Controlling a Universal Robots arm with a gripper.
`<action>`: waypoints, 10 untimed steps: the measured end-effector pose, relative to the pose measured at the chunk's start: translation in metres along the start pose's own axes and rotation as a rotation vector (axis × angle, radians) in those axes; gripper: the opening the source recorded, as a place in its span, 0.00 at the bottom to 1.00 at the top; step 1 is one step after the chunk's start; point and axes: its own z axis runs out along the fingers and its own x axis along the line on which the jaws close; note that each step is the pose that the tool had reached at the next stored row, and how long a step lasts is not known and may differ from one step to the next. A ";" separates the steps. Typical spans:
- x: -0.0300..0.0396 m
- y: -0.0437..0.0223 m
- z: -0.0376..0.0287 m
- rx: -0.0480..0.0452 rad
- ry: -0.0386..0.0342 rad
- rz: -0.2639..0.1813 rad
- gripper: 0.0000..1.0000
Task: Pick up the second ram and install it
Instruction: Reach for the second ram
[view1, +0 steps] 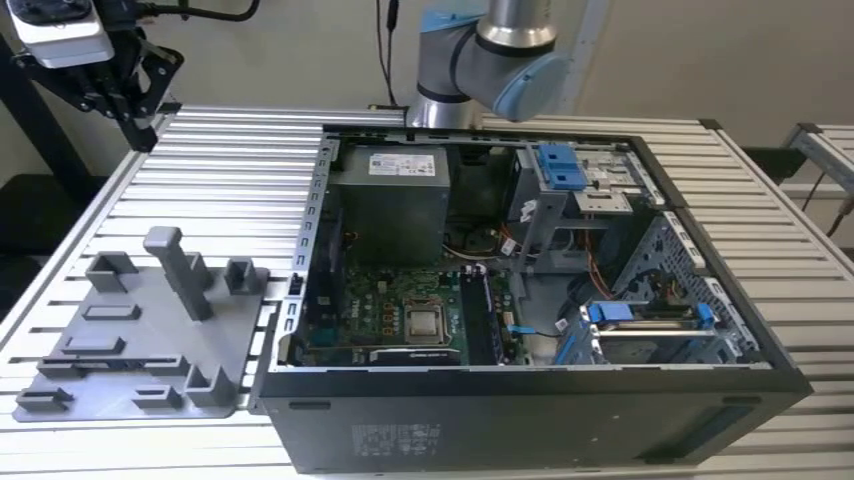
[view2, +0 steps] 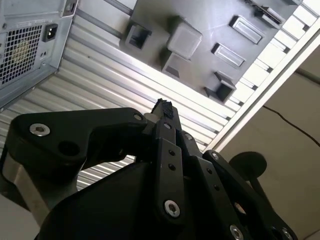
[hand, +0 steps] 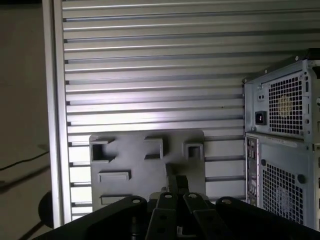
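The gripper (view1: 144, 130) is hanging high over the slatted aluminium table (view1: 227, 150), at the exterior view's far left, well apart from the open computer case (view1: 534, 410). In both wrist views its linkages are converging to one tip (view2: 162, 107) (hand: 177, 182); the fingers are sitting together with nothing seen between them. Below it the grey holder plate (view1: 147, 330) is lying on the table, just beside the case. A long dark strip (view1: 110, 360) is sitting in the plate's long low slot; whether that is the second ram I cannot tell. Inside the case the motherboard (view1: 387, 300) is showing its processor socket (view1: 424, 322) and, to the exterior view's right of it, the black memory slots (view1: 483, 310). A white label (view1: 407, 160) is sitting on the power supply (view1: 394, 200), and pale print (view1: 400, 440) on the case's near wall; both are too small to read.
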 end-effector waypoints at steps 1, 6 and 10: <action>0.0023 -0.0002 0.0000 0.0001 0.0002 0.000 0.11; 0.0143 -0.0009 0.0002 0.0001 0.0014 0.000 0.11; 0.0228 -0.0014 0.0004 0.0002 0.0024 0.000 0.11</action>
